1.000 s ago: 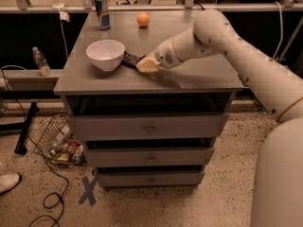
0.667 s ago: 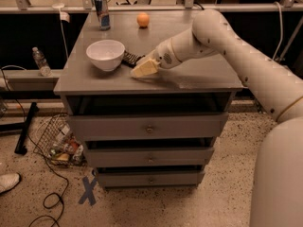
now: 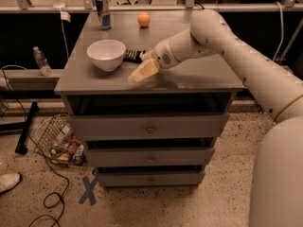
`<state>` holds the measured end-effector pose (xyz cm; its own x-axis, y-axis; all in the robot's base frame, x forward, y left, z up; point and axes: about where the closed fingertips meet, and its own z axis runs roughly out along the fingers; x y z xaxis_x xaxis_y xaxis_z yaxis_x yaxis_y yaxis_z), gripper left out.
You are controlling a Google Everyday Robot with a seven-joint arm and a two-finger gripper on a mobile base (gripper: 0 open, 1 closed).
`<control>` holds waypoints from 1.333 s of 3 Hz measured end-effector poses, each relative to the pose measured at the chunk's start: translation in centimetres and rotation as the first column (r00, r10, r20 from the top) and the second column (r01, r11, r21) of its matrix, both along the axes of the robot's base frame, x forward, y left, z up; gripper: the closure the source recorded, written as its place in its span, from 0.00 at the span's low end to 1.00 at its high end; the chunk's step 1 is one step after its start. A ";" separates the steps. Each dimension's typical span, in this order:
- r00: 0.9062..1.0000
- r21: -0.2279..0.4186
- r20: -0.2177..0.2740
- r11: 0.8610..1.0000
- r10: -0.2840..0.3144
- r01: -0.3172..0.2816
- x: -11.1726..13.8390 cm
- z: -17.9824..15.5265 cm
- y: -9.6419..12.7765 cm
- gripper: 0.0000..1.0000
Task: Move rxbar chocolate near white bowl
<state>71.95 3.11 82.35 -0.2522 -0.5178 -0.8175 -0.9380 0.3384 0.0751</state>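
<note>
The rxbar chocolate (image 3: 133,56) is a small dark bar lying flat on the grey cabinet top, just right of the white bowl (image 3: 106,54) and almost touching it. The bowl stands upright at the left middle of the top. My gripper (image 3: 143,72) hangs low over the top, a little in front of and to the right of the bar. It points down-left toward the front edge and holds nothing that I can see. The arm reaches in from the right.
A blue-silver can (image 3: 102,13) stands at the back left and an orange fruit (image 3: 144,19) at the back middle. The cabinet top (image 3: 199,77) sits over drawers. A wire basket (image 3: 59,141) and cables lie on the floor to the left.
My gripper has opened wide and has hardly moved. The bar has turned a little and the bowl has stayed in place.
</note>
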 end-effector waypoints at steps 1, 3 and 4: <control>1.000 0.000 0.000 1.000 0.000 0.000 0.0 0.0 0.0 0.00; 1.000 0.000 0.001 1.000 0.000 0.000 0.0 0.0 0.0 0.00; 0.993 -0.032 0.114 0.999 -0.028 0.031 -0.2 4.0 -2.3 0.16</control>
